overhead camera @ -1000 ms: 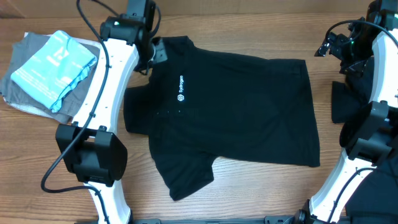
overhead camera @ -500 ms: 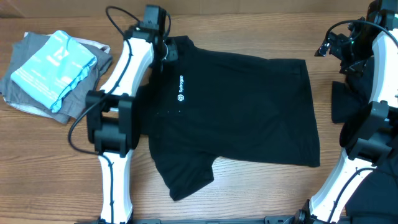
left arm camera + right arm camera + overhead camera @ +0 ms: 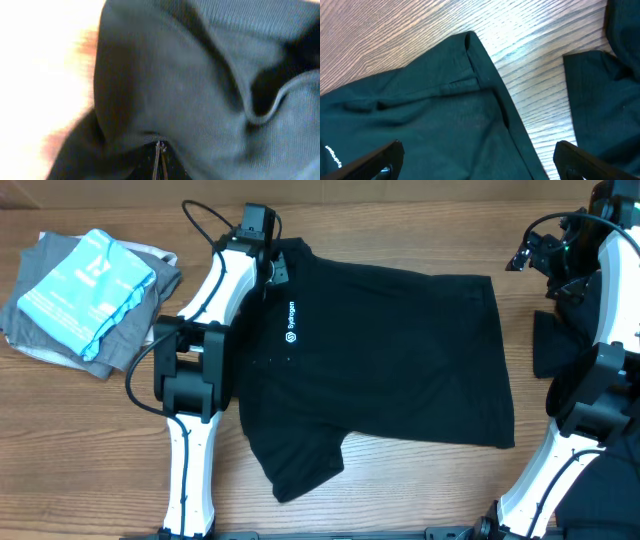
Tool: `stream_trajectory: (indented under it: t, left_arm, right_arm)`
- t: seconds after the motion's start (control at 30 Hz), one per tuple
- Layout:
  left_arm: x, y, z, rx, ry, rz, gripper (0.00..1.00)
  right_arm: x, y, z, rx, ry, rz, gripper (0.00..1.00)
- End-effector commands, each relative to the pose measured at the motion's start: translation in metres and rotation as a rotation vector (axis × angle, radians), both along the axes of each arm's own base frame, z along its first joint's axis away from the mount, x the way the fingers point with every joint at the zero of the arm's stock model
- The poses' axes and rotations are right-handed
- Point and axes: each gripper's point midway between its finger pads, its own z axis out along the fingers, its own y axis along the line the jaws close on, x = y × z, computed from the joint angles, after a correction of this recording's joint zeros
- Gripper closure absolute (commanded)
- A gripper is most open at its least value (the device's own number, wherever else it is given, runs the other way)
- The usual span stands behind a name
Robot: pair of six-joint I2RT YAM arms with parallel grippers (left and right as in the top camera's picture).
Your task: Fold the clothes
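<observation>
One of the clothes, a black T-shirt (image 3: 390, 350) with small white lettering (image 3: 290, 322), lies spread across the middle of the table. My left gripper (image 3: 276, 268) is at its collar end at the back, shut and empty against the black fabric. In the left wrist view the cloth (image 3: 190, 80) fills the frame and bunches up at the closed tips of the left gripper (image 3: 159, 147). My right gripper (image 3: 532, 256) hangs open off the shirt's far right corner. In the right wrist view that corner (image 3: 465, 75) lies between the wide-spread fingers (image 3: 387, 156).
A stack of folded grey and light blue garments (image 3: 85, 290) lies at the back left. More dark cloth (image 3: 560, 345) lies on the wood by the right arm, seen too in the right wrist view as dark cloth (image 3: 600, 110).
The left arm's elbow has swung right over the shirt's left side, and its gripper has shifted slightly right at the collar. The right arm has not moved.
</observation>
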Motion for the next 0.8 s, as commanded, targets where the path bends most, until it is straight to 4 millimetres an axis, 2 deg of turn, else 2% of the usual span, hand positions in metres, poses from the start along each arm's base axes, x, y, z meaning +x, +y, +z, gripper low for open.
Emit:
stream_trajectory:
  t: [0.0, 0.17, 0.27, 0.37, 0.43, 0.47, 0.5, 0.53, 0.57, 0.63, 0.67, 0.7, 0.73, 0.77]
  left_arm:
    - [0.0, 0.015, -0.051, 0.11, 0.035, -0.024, 0.96]
    - [0.008, 0.007, -0.078, 0.105, 0.015, -0.1, 0.87]
    - [0.014, 0.003, -0.074, 0.103, -0.017, -0.149, 0.82]
    - [0.026, 0.0, -0.05, 0.096, -0.065, -0.149, 0.73]
    - [0.037, -0.002, -0.021, 0.092, -0.118, -0.151, 0.68]
    - [0.041, -0.003, -0.003, 0.09, -0.146, -0.151, 0.62]
    - [0.046, -0.004, 0.017, 0.088, -0.177, -0.154, 0.51]
    - [0.05, -0.005, 0.042, 0.085, -0.21, -0.152, 0.38]
    - [0.052, -0.005, 0.068, 0.081, -0.244, -0.15, 0.31]
    - [0.05, -0.005, 0.124, 0.073, -0.306, -0.147, 0.24]
    - [0.044, -0.005, 0.153, 0.07, -0.331, -0.146, 0.21]
    - [0.027, -0.004, 0.195, 0.066, -0.349, -0.148, 0.2]
    - [0.014, -0.004, 0.213, 0.065, -0.347, -0.152, 0.2]
    - [-0.008, -0.003, 0.235, 0.066, -0.329, -0.158, 0.2]
  right_arm:
    - [0.004, 0.001, 0.017, -0.007, -0.047, 0.001, 0.0]
    - [0.004, 0.001, 0.017, -0.007, -0.047, 0.0, 0.0]
    - [0.004, 0.001, 0.017, -0.007, -0.047, 0.001, 0.0]
    - [0.004, 0.002, 0.017, -0.007, -0.047, 0.001, 0.0]
    - [0.004, 0.001, 0.017, -0.007, -0.047, 0.001, 0.0]
    - [0.004, 0.002, 0.017, -0.007, -0.047, 0.001, 0.0]
    - [0.004, 0.001, 0.017, -0.007, -0.047, 0.001, 0.0]
    - [0.004, 0.001, 0.017, -0.007, -0.047, 0.001, 0.0]
    - [0.004, 0.001, 0.017, -0.007, -0.047, 0.001, 0.0]
    - [0.004, 0.002, 0.017, -0.007, -0.047, 0.001, 0.0]
    - [0.004, 0.002, 0.017, -0.007, -0.047, 0.001, 0.0]
    - [0.004, 0.001, 0.017, -0.007, -0.047, 0.001, 0.0]
    - [0.004, 0.001, 0.017, -0.007, -0.047, 0.001, 0.0]
    - [0.004, 0.001, 0.017, -0.007, -0.047, 0.001, 0.0]
